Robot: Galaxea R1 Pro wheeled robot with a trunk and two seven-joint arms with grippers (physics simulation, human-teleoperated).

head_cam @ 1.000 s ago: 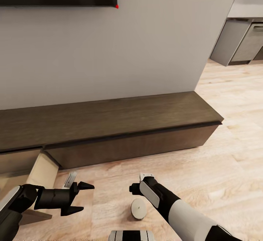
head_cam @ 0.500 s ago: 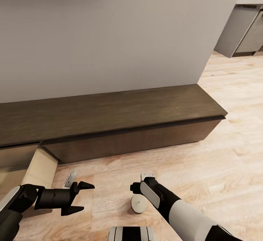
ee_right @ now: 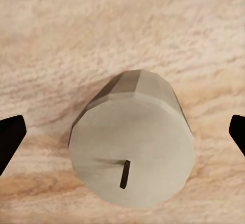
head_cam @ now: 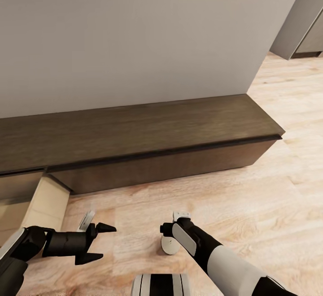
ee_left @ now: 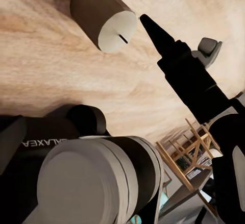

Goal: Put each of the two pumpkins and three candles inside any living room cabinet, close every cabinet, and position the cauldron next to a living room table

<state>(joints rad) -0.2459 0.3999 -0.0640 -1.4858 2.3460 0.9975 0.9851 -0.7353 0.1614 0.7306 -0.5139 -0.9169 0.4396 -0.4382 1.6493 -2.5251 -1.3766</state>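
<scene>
A short grey candle [head_cam: 169, 245] stands upright on the wood floor, partly covered by my right wrist [head_cam: 184, 235]. In the right wrist view the candle [ee_right: 131, 147] sits between the two black fingertips [ee_right: 10, 134], and my right gripper [ee_right: 124, 132] is open around it without touching. My left gripper [head_cam: 107, 242] is open and empty, low over the floor to the candle's left, and its wrist view shows the candle [ee_left: 104, 22] beyond one fingertip [ee_left: 153, 30]. The long dark-brown cabinet [head_cam: 148, 139] runs along the wall. One pale-wood drawer [head_cam: 45, 201] stands open at its left end.
A plain grey wall [head_cam: 134, 40] rises behind the cabinet. Grey kitchen units [head_cam: 300, 26] show at the far right. Bare wood floor [head_cam: 269, 206] stretches right of the cabinet's end. My own base [head_cam: 161, 284] shows at the bottom edge.
The whole head view has tilted down, so the TV has left the top edge. The candle now lies closer under my right wrist. Both grippers remain open.
</scene>
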